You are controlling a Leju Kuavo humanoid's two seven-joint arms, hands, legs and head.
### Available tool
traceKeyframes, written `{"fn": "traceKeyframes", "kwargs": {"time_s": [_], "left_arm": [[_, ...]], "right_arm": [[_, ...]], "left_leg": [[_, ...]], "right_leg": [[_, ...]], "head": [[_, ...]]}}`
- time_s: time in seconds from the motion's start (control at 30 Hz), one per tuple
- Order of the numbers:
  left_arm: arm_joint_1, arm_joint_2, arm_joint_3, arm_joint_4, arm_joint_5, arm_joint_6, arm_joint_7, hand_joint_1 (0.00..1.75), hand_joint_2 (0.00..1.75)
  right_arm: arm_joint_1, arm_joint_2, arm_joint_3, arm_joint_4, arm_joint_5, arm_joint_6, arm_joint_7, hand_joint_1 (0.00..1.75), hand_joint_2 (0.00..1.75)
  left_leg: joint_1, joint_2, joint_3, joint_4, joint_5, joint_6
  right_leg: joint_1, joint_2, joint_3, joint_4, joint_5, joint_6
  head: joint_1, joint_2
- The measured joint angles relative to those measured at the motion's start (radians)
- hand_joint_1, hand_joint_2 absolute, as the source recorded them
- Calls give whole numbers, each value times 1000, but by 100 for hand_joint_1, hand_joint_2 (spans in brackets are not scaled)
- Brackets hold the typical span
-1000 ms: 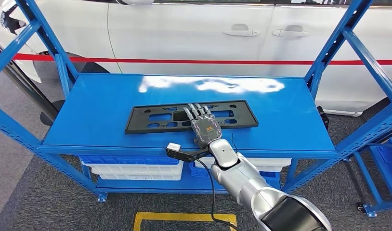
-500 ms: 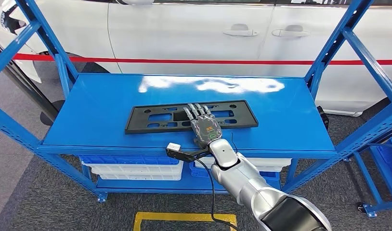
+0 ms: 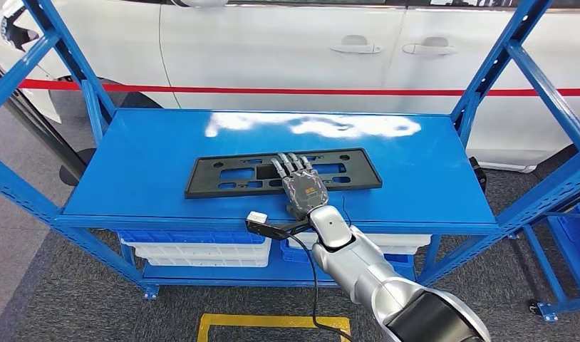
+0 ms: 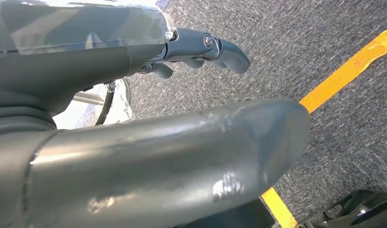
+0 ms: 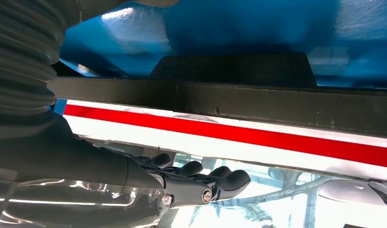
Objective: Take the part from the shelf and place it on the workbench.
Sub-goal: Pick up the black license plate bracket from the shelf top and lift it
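No writing can be read anywhere (a small orange mark on the back of the right hand (image 3: pixel 303 187) is too small to make out). That hand lies flat, fingers extended over the near edge of the black part (image 3: pixel 223 175) on the blue shelf (image 3: pixel 145 160), gripping nothing; the left hand (image 4: pixel 201 50) hangs over grey floor (image 4: pixel 324 42), fingers loosely curled and empty. Nothing has moved since the earlier frames.
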Motion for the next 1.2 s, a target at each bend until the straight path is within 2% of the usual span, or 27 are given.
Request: {"fn": "traceKeyframes", "kwargs": {"time_s": [1.2], "left_arm": [[0,0,0,0,0,0,0,0,0]], "right_arm": [[0,0,0,2,0,0,0,0,175]], "left_leg": [[0,0,0,0,0,0]], "right_leg": [[0,0,0,0,0,0]], "head": [[0,0]]}}
